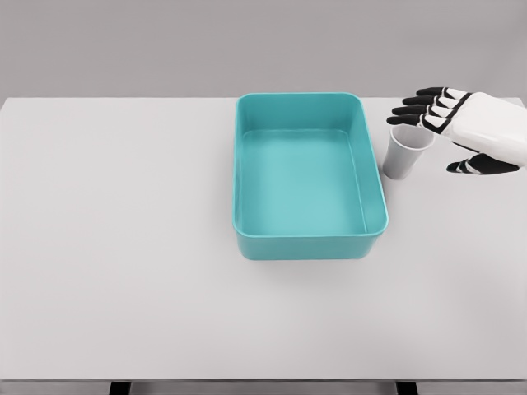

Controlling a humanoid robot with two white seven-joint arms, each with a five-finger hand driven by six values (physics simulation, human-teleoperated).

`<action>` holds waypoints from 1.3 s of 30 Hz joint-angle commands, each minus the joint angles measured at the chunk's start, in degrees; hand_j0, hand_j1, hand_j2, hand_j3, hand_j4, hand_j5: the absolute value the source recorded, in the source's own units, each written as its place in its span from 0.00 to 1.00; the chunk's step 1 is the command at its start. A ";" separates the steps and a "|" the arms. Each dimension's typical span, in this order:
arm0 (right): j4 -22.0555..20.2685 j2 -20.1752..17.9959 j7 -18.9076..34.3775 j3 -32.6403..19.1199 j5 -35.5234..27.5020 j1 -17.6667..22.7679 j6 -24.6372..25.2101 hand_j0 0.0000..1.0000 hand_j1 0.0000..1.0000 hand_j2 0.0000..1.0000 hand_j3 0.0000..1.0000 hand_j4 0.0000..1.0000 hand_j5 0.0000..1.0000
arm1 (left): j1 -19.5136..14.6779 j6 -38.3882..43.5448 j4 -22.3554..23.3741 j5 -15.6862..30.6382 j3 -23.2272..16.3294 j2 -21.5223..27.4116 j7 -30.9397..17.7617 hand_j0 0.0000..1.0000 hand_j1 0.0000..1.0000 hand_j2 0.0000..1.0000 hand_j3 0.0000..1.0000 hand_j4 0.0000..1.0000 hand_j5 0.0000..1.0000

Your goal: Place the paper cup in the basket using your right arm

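Paper cup [407, 151] upright on the table [123, 247], mouth up, just beside the right wall of the teal basket [243, 181], near its far right corner and outside it. Nothing in the basket.

Right robot hand [458, 132] coming in from the right edge, just beside the cup on the side away from the basket. Fingers [420, 107] spread and relaxed, reaching over the far rim of the cup; thumb [473, 166] held apart on the near side. Nothing gripped (contact with the rim hard to rule out from this angle, but no closing around the wall). Left arm out of sight.

Relation that matters: cup between basket and right robot hand, lying toward the basket from the palm, its long axis vertical. Palm facing roughly toward the cup wall, so probably a side grasp, fingers behind, thumb in front.

Likely stage: approach only, grasp not yet made. Next call, by judgement: closing around the wall gently, since a thin paper cup may crumple or tip toward the basket if nudged first. Then a lift above the basket rim and a short carry across it.
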 commanded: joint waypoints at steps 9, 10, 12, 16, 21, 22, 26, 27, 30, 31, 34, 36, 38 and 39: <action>2.08 1.26 -0.06 -0.18 -0.57 -0.26 0.12 1.00 1.00 1.00 1.00 1.00 1.00 | 0.00 -0.01 0.03 0.00 -0.01 0.00 -0.01 1.00 1.00 1.00 1.00 1.00 1.00; 2.52 2.93 -0.06 -0.18 -1.88 -0.35 2.77 1.00 1.00 1.00 1.00 1.00 1.00 | 0.00 -0.01 0.03 0.00 -0.01 0.00 -0.01 1.00 1.00 1.00 1.00 1.00 1.00; 3.49 5.31 0.03 -0.18 -7.25 -0.35 11.82 1.00 1.00 1.00 1.00 1.00 1.00 | 0.00 -0.01 0.03 0.00 -0.01 0.00 -0.01 1.00 1.00 1.00 1.00 1.00 1.00; 3.49 7.06 0.11 -1.67 -7.60 -0.70 27.03 1.00 1.00 1.00 1.00 1.00 1.00 | 0.00 -0.01 0.03 0.00 -0.01 0.00 -0.01 1.00 1.00 1.00 1.00 1.00 1.00; 14.38 13.57 7.34 -0.18 -14.27 -8.96 35.65 1.00 1.00 1.00 1.00 1.00 1.00 | 0.00 -0.01 -0.06 0.00 -0.01 0.00 -0.01 1.00 1.00 1.00 1.00 1.00 1.00; 15.71 13.04 7.34 4.38 -15.16 -12.38 37.49 1.00 1.00 1.00 1.00 1.00 1.00 | 0.00 -0.01 -0.06 0.00 -0.01 0.00 -0.01 1.00 1.00 1.00 1.00 1.00 1.00; 16.23 6.99 7.34 15.64 -18.66 -20.04 41.27 1.00 1.00 1.00 1.00 1.00 1.00 | 0.00 -0.01 -0.06 0.00 -0.01 0.00 -0.01 1.00 1.00 1.00 1.00 1.00 1.00; 16.59 5.49 7.34 16.95 -22.01 -20.30 41.45 1.00 1.00 1.00 1.00 1.00 1.00 | 0.00 -0.01 0.03 0.00 -0.01 0.00 -0.01 1.00 1.00 1.00 1.00 1.00 1.00; 18.43 4.17 7.34 20.47 -22.54 -20.65 41.45 1.00 1.00 1.00 1.00 1.00 1.00 | 0.00 -0.01 0.03 0.00 -0.01 0.00 -0.01 1.00 1.00 1.00 1.00 1.00 1.00; 18.70 3.82 7.34 21.62 -22.54 -21.53 41.45 1.00 1.00 1.00 1.00 1.00 1.00 | 0.00 -0.01 0.03 0.00 -0.01 0.00 -0.01 1.00 1.00 1.00 1.00 1.00 1.00; 21.77 3.99 7.34 26.97 -22.63 -25.22 41.45 1.00 1.00 1.00 1.00 1.00 1.00 | 0.00 -0.01 0.03 0.00 -0.01 0.00 -0.01 1.00 1.00 1.00 1.00 1.00 1.00; 23.53 4.43 7.34 28.12 -22.63 -26.19 41.45 1.00 1.00 1.00 1.00 1.00 1.00 | 0.00 -0.01 -0.06 0.00 -0.01 0.00 -0.01 1.00 1.00 1.00 1.00 1.00 1.00; 24.50 5.13 7.34 30.58 -22.54 -26.63 41.19 1.00 1.00 1.00 1.00 1.00 1.00 | 0.00 -0.01 0.03 0.00 -0.01 0.00 -0.01 1.00 1.00 1.00 1.00 1.00 1.00; 24.50 4.96 7.34 30.67 -22.54 -26.89 41.19 1.00 1.00 1.00 1.00 1.00 1.00 | 0.00 -0.01 0.03 0.00 -0.01 0.00 -0.01 1.00 1.00 1.00 1.00 1.00 1.00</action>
